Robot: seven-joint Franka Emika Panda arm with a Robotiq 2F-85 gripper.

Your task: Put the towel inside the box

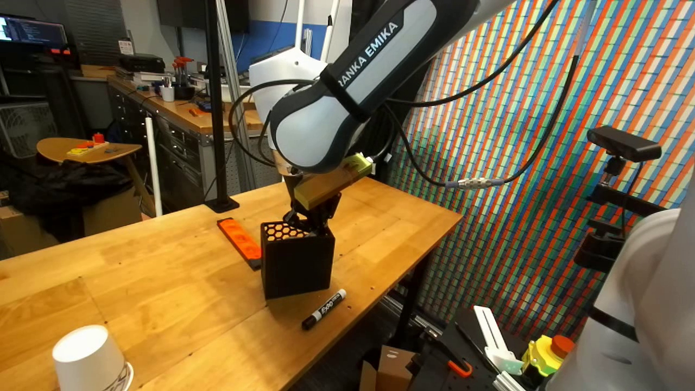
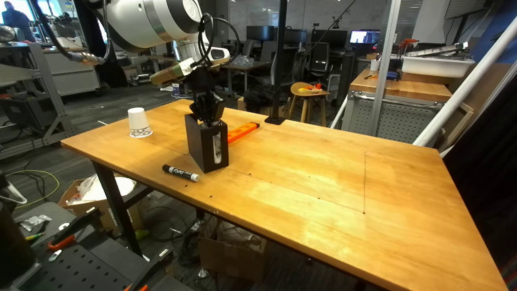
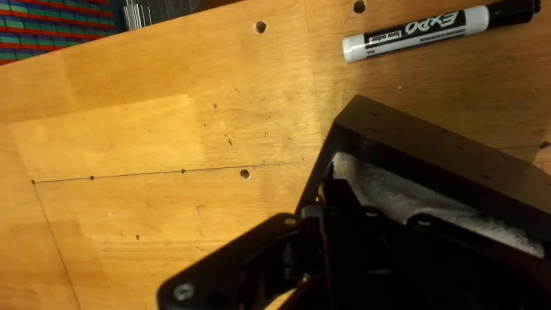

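The black box point(image 1: 298, 266) stands upright on the wooden table, with its open top up; it shows in both exterior views point(image 2: 200, 145) and in the wrist view point(image 3: 430, 150). The whitish-grey towel point(image 3: 400, 193) is inside the box in the wrist view. It also shows through the slot in the box's end wall point(image 2: 218, 149) in an exterior view. My gripper point(image 3: 335, 187) points down at the box's top opening, near one end wall. Its dark fingers are drawn together and appear shut on the towel's upper part; the tips are partly hidden by shadow and the rim.
A marker point(image 1: 324, 309) lies beside the box near the table edge. An orange and black strip point(image 1: 240, 243) lies on the box's far side. A white paper cup point(image 2: 139, 122) stands upside down on the table. A black post point(image 2: 278, 64) rises at the table's edge.
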